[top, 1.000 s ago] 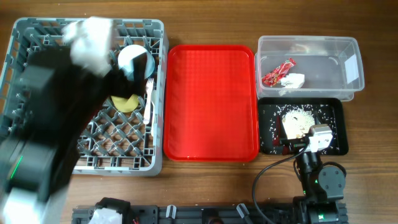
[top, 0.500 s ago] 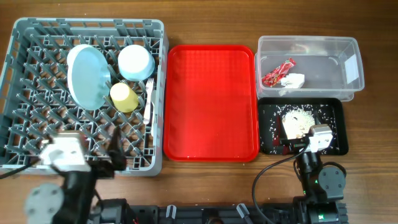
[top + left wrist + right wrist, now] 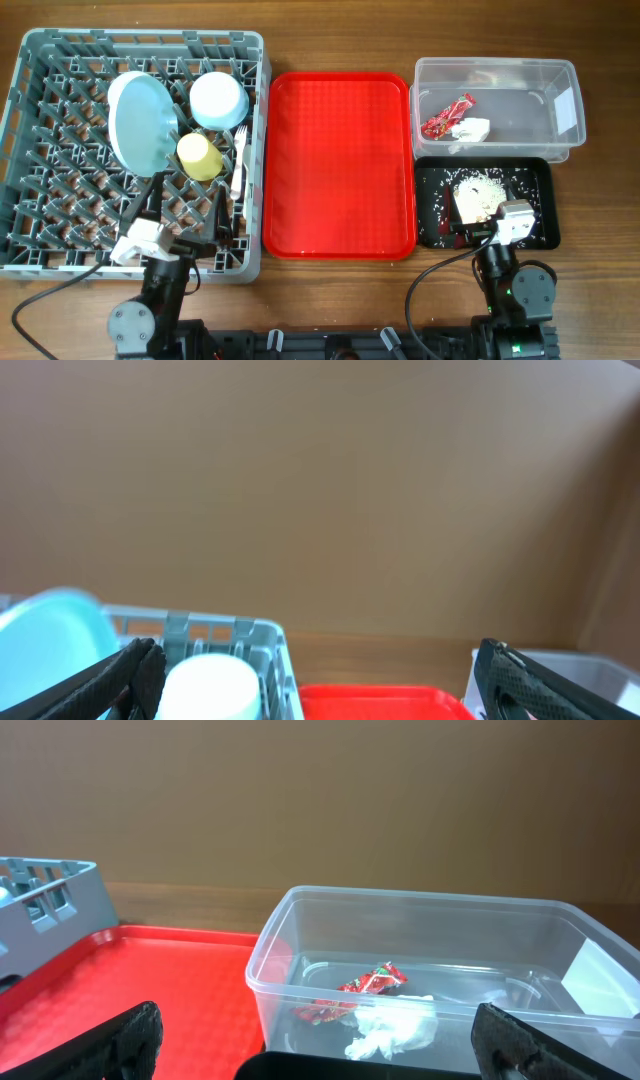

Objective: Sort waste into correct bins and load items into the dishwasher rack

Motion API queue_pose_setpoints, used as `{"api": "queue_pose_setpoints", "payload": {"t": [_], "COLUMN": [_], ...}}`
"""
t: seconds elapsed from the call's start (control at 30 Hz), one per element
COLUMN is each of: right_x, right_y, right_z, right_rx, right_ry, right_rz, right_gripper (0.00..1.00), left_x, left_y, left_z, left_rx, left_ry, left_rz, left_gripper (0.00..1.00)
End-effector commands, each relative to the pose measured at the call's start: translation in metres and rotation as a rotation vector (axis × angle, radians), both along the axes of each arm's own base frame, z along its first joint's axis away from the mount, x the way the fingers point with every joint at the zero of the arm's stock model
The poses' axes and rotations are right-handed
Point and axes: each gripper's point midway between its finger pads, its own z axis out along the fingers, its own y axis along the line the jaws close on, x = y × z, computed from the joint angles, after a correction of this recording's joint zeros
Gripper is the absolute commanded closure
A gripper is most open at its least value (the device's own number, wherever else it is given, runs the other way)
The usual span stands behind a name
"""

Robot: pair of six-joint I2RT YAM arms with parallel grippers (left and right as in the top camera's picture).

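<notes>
The grey dishwasher rack (image 3: 40,60) holds the pale blue plate (image 3: 143,120) on edge, the white-blue bowl (image 3: 218,100), the yellow-green cup (image 3: 200,156) and white cutlery (image 3: 238,165). The clear tub (image 3: 560,75) holds the red wrapper (image 3: 446,115) and white napkin (image 3: 472,129). The black tray (image 3: 540,200) holds pale food scraps (image 3: 478,190). My left gripper (image 3: 185,208) is open and empty over the rack's front edge. My right gripper (image 3: 478,228) is open and empty at the black tray's front. The right wrist view shows the wrapper (image 3: 365,985) and napkin (image 3: 395,1030) in the tub (image 3: 300,920).
The red serving tray (image 3: 340,165) lies between the rack and the bins with nothing on it. The left wrist view shows the bowl (image 3: 208,685), the rack's rim (image 3: 265,635) and the red tray (image 3: 380,700). Bare wooden table lies in front.
My left arm has pulled back from over the rack to the front edge, uncovering the plate standing in the rack. The right arm has not moved.
</notes>
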Motion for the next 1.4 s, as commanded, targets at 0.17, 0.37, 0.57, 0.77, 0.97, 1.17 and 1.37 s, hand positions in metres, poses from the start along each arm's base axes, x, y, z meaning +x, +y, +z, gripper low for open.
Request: {"api": "queue_pose_setpoints", "payload": {"t": [0.17, 0.37, 0.57, 0.77, 0.97, 1.17, 1.37], "right_x": [-0.001, -0.001, -0.001, -0.001, -0.001, -0.001, -0.001], "right_y": [0.001, 0.001, 0.001, 0.001, 0.001, 0.001, 0.001], "right_z": [0.002, 0.002, 0.002, 0.002, 0.002, 0.002, 0.002], "right_rx": [-0.013, -0.012, -0.013, -0.012, -0.013, -0.012, -0.013], "right_ry": [-0.012, -0.012, -0.012, -0.012, -0.012, -0.012, -0.012], "right_rz": [0.010, 0.010, 0.010, 0.010, 0.010, 0.010, 0.010], "right_gripper": [0.00, 0.00, 0.00, 0.00, 0.00, 0.00, 0.00], "left_x": [0.016, 0.017, 0.018, 0.017, 0.017, 0.017, 0.018], "left_y": [0.059, 0.055, 0.030, 0.018, 0.024, 0.024, 0.024], "left_z": [-0.072, -0.104, -0.105, -0.107, -0.104, -0.104, -0.104], "left_rx": [-0.382, -0.124, 0.083, 0.167, 0.119, 0.119, 0.120], "left_ry": [0.199, 0.325, 0.315, 0.308, 0.302, 0.302, 0.304], "left_rz": [0.278, 0.309, 0.218, 0.146, 0.138, 0.142, 0.142], "left_gripper": [0.00, 0.00, 0.00, 0.00, 0.00, 0.00, 0.00]}}
